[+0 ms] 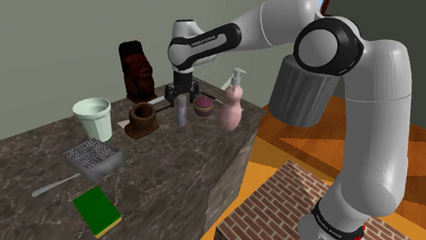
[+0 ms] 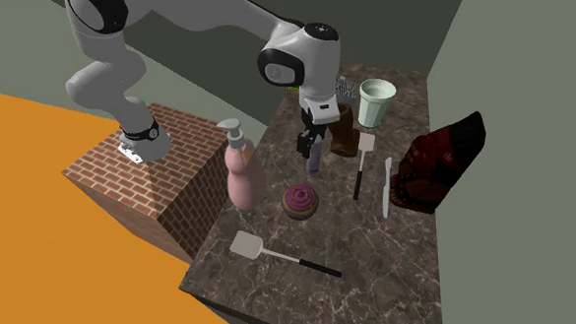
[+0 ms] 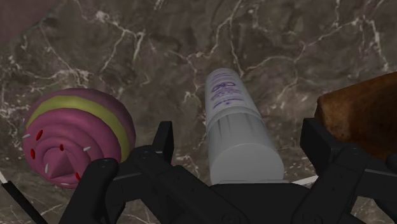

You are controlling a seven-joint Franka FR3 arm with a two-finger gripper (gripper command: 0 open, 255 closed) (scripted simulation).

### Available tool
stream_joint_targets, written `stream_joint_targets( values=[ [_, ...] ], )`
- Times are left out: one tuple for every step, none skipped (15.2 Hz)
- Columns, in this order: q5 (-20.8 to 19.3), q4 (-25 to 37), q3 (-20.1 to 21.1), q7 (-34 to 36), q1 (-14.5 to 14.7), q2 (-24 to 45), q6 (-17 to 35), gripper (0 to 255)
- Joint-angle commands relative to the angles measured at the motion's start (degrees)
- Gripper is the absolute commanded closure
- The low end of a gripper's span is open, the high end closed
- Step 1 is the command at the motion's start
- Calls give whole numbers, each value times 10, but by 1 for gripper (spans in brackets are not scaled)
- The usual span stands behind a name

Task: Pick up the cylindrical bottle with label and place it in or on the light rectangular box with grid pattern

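Found claw [image 1: 181, 98] open, fingers spread on either side of grey-white bottle [image 3: 236, 121] with purple label, not touching it. Found bottle upright on dark marble counter [image 1: 174, 176], between pink cupcake [image 3: 76, 137] and brown cup [image 1: 141, 120]. Located light grid-patterned box [image 1: 91, 158] well apart, near green sponge [image 1: 98, 211].
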Motion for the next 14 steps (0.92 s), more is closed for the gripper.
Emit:
stream_joint_targets(
  values=[
    [0, 0, 0, 0, 0, 0, 0, 0],
    [0, 0, 0, 0, 0, 0, 0, 0],
    [0, 0, 0, 0, 0, 0, 0, 255],
    [0, 0, 0, 0, 0, 0, 0, 255],
    [0, 0, 0, 0, 0, 0, 0, 255],
    [0, 0, 0, 0, 0, 0, 0, 255],
    [0, 0, 0, 0, 0, 0, 0, 255],
    [0, 0, 0, 0, 0, 0, 0, 255],
    [0, 0, 0, 0, 0, 0, 0, 255],
    [0, 0, 0, 0, 0, 0, 0, 255],
    [0, 0, 0, 0, 0, 0, 0, 255],
    [0, 0, 0, 0, 0, 0, 0, 255],
    [0, 3, 0, 0, 0, -3, -6, 255],
    [0, 7, 0, 0, 0, -6, -13, 255]
  ],
)
